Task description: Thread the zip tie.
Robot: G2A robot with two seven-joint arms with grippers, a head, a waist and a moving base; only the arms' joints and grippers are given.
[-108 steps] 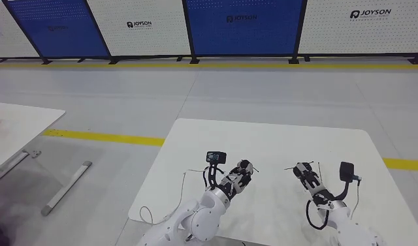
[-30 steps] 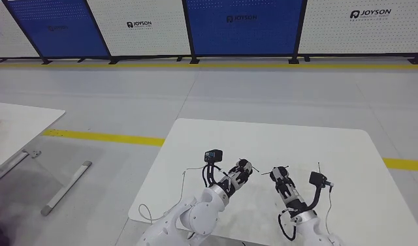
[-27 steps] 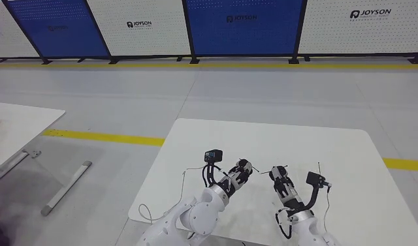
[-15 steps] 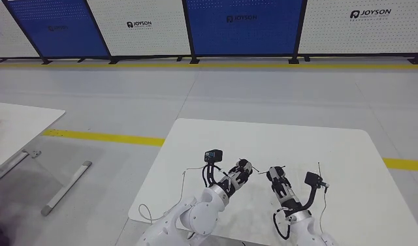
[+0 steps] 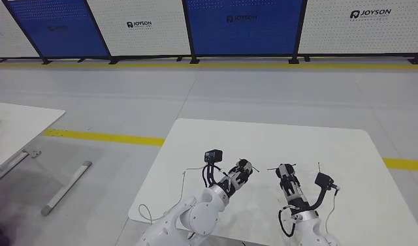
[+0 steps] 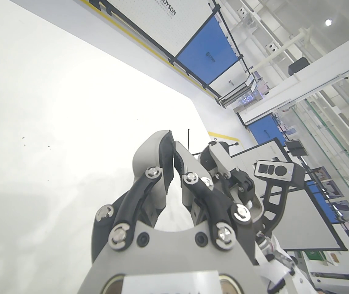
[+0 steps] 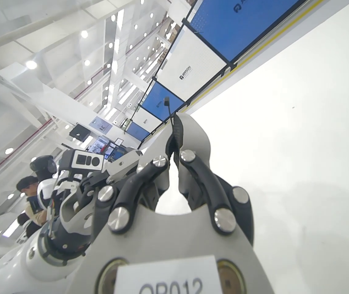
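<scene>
- The right hand [image 7: 174, 118] is clenched on the zip tie [image 7: 169, 108], with its finger pads pressed together around the strap.
- The left hand [image 6: 172, 148] is also clenched, fingertips touching. The top view shows a short dark strand at its tip, and whether it is gripped cannot be told.
- Both forearms extend forward over the near half of the bench [image 5: 261, 135]. The hands are level, near each other but apart, and raised off the surface.
- The zip tie is thin and black. A short length stands out past the right fingertips and ends in a small square head.
</scene>
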